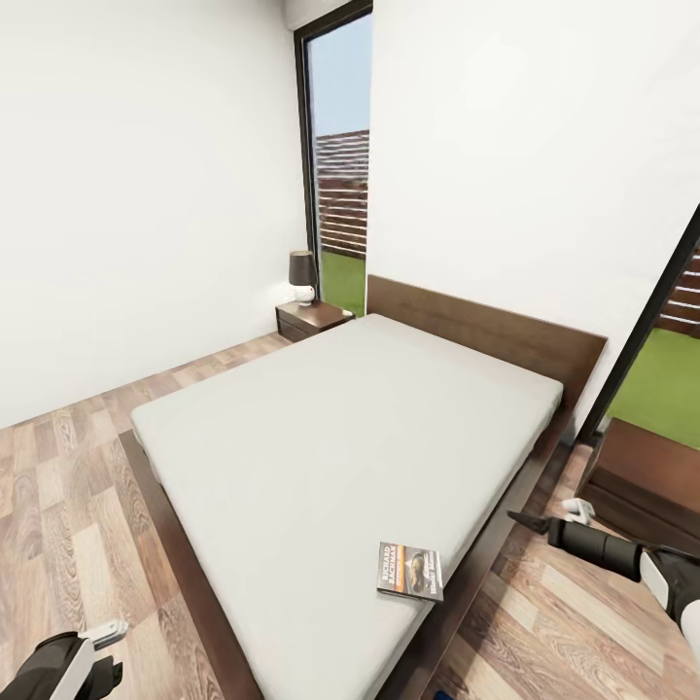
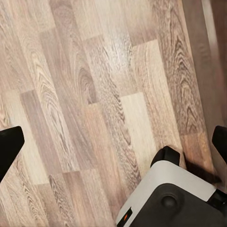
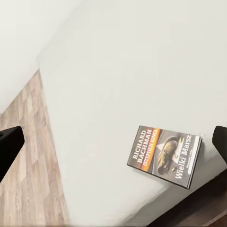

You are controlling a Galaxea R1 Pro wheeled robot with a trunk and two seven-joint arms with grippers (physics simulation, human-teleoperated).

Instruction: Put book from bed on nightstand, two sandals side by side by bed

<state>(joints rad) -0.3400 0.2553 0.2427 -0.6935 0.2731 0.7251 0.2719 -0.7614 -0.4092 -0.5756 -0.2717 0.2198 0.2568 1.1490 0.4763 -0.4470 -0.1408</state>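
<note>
The book (image 1: pixel 409 571), dark with an orange band and white lettering, lies flat near the close corner of the bed's grey mattress (image 1: pixel 340 428). In the right wrist view the book (image 3: pixel 165 155) sits close to the mattress edge, a little ahead of my open right gripper (image 3: pixel 113 142). My right gripper (image 1: pixel 541 521) hovers over the floor beside the bed, to the right of the book. At the lower left my left gripper (image 1: pixel 107 634) hangs open over bare wooden floor (image 2: pixel 94 94). One nightstand (image 1: pixel 309 318) stands at the far side of the headboard, another (image 1: pixel 647 481) at the right. A blue bit of one sandal just shows at the bottom edge of the head view.
A dark-shaded lamp (image 1: pixel 302 276) stands on the far nightstand. Tall windows (image 1: pixel 340 165) flank the headboard (image 1: pixel 486 331). Wooden floor (image 1: pixel 68 486) runs along the bed's left side and foot. My own base (image 2: pixel 170 198) shows below the left gripper.
</note>
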